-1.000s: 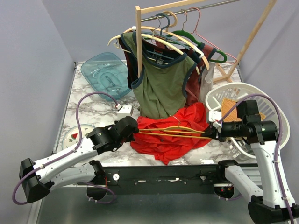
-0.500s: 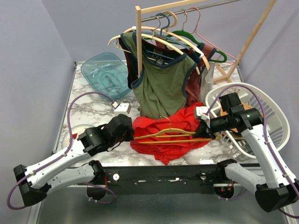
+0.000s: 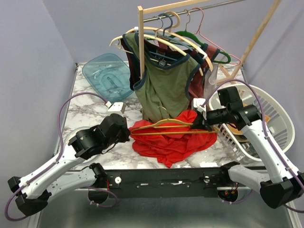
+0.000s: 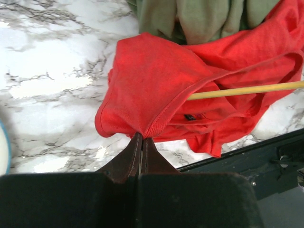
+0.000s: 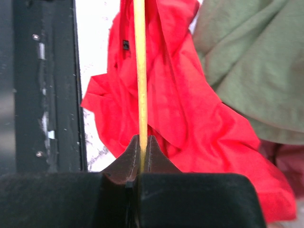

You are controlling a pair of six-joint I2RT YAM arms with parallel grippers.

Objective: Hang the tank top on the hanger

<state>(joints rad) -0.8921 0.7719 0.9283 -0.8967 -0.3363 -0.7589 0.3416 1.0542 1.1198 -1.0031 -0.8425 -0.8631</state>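
Observation:
The red tank top [image 3: 173, 145] lies bunched on the marble, with its upper edge lifted along the thin yellow hanger [image 3: 166, 133]. My left gripper [image 3: 129, 135] is at the top's left end, shut on a pinched corner of red hem [image 4: 142, 128]. The hanger's bar [image 4: 247, 89] runs into the fabric [image 4: 156, 80] in the left wrist view. My right gripper [image 3: 199, 125] is at the hanger's right end, shut on the yellow bar [image 5: 139, 71] above the red cloth [image 5: 190, 118]. The hanger's hook [image 3: 163, 109] stands up in front of the green top.
An olive-green top [image 3: 166, 85] hangs from a wooden rack [image 3: 141, 42] right behind the hanger, among several other hangers. A white laundry basket [image 3: 270, 102] stands at the right, a blue tub [image 3: 107, 73] at the back left, a small white camera on my left arm.
The left gripper has risen and the right gripper has moved back toward the rack, carrying the hanger and the top's upper edge. The right gripper has shifted left, the left gripper slightly left.

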